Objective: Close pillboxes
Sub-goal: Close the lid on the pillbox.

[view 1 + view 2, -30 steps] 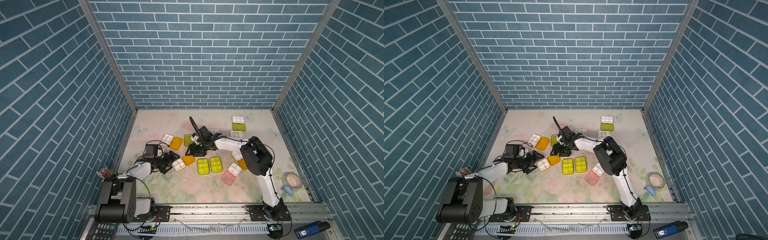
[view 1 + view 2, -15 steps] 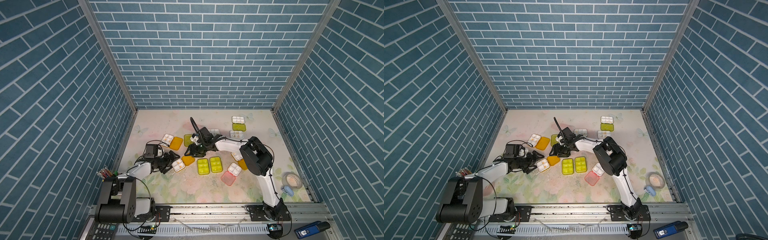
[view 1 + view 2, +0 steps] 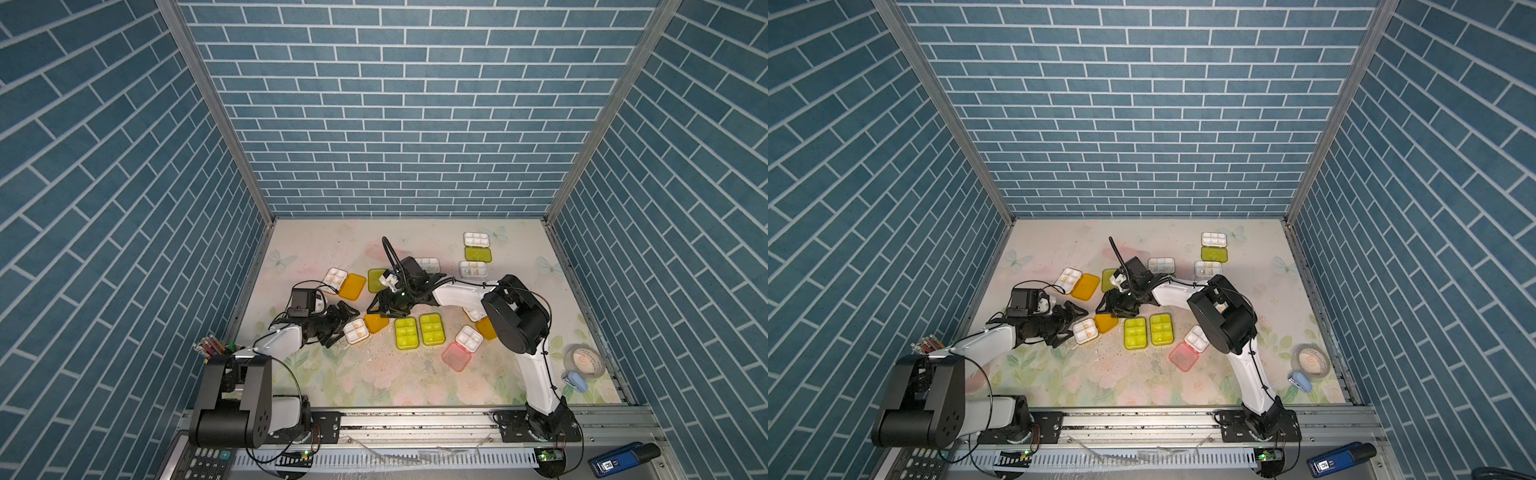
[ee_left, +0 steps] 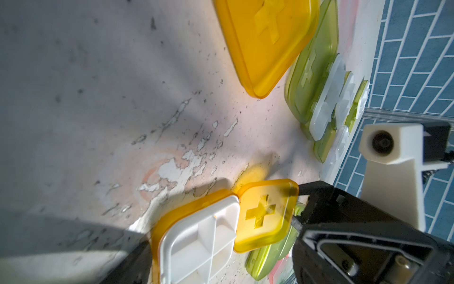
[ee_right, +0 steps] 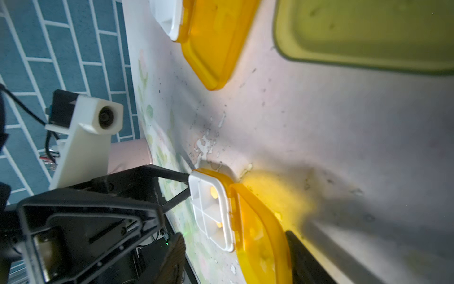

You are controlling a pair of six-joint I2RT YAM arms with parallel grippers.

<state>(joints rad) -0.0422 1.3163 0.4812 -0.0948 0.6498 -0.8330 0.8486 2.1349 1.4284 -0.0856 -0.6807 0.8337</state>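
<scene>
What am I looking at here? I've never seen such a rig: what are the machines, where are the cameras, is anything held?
Two robot arms stand on a rail, each ending in a two-fingered gripper. Two pictures look down from overhead, nearly alike; two come from cameras on the wrists. On the flowered table lie pillboxes, several open, and a roll of tape. The left gripper has its fingertips at the white tray of one pillbox; the right gripper is against that box's partly raised orange lid. Nothing is lifted; whether either clamps is unclear.
</scene>
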